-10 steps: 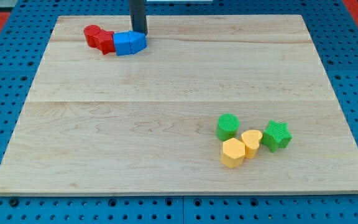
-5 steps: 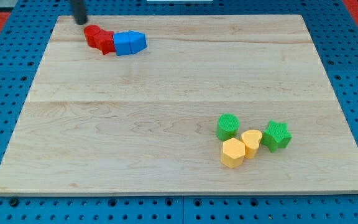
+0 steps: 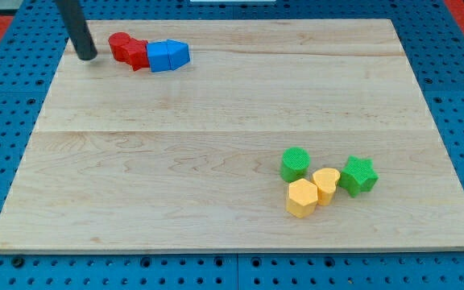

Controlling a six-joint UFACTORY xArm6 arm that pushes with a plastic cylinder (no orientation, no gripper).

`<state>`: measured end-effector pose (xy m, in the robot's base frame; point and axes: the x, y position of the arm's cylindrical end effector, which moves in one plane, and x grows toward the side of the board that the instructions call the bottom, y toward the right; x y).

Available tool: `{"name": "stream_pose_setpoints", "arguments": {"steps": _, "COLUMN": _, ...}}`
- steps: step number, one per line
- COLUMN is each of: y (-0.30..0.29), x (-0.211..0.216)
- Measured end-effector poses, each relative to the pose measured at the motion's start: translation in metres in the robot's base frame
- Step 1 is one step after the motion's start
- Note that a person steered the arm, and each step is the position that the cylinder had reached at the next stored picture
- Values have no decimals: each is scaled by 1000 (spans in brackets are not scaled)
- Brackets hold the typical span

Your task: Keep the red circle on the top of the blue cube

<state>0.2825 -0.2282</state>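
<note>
Rod only, no jaws to judge; tip (image 3: 88, 57) just left of red circle (image 3: 120, 46), a careless push could shunt the touching red star too.

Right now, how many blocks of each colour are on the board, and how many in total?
Red: 2, the red circle and a second red block
Blue: 2, the blue cube and another blue block
Green: 2, a green circle and a green star
Yellow: 2, a yellow hexagon and a yellow heart
Total: 8
</note>
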Motion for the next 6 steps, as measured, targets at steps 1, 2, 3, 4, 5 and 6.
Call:
{"name": "stream_pose_setpoints", "arguments": {"steps": 1, "y": 7, "x": -3}}
{"name": "stream_pose_setpoints", "arguments": {"steps": 2, "y": 11, "x": -11}}
{"name": "stream_pose_setpoints", "arguments": {"steps": 3, "y": 35, "x": -29}}
{"name": "stream_pose_setpoints", "arguments": {"steps": 4, "y": 37, "x": -43}}
{"name": "stream_pose_setpoints", "arguments": {"steps": 5, "y": 32, "x": -53}}
{"name": "stream_pose_setpoints", "arguments": {"steps": 6, "y": 16, "x": -76}}
